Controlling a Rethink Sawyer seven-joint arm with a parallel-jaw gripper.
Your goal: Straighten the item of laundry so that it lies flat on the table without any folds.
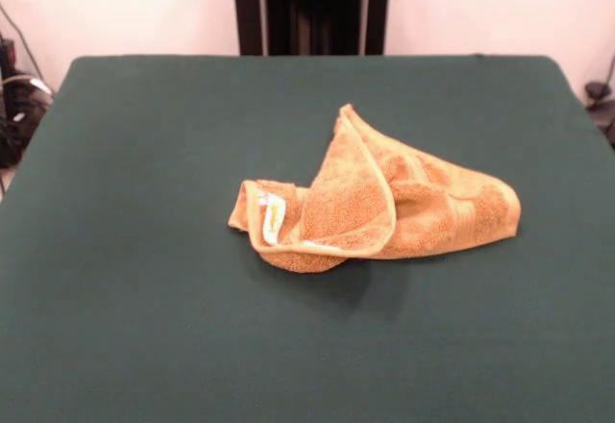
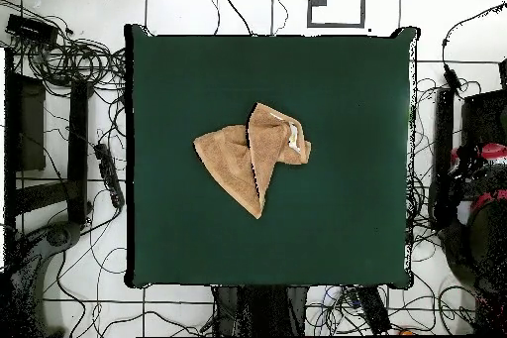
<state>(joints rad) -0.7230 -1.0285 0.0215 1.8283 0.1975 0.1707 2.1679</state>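
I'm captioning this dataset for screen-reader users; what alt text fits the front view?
An orange-tan towel lies crumpled and folded over itself near the middle of a dark green table, white label showing at its left end. No gripper is visible.

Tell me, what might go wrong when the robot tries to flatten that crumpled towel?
The towel lies folded over itself in layers, so a pinch might catch two layers and drag the bundle across the table instead of opening it. The white label sits on a tucked corner; pulling elsewhere could leave that corner folded under.

One towel, one white label, one table; floor cables uncountable, seemingly many.
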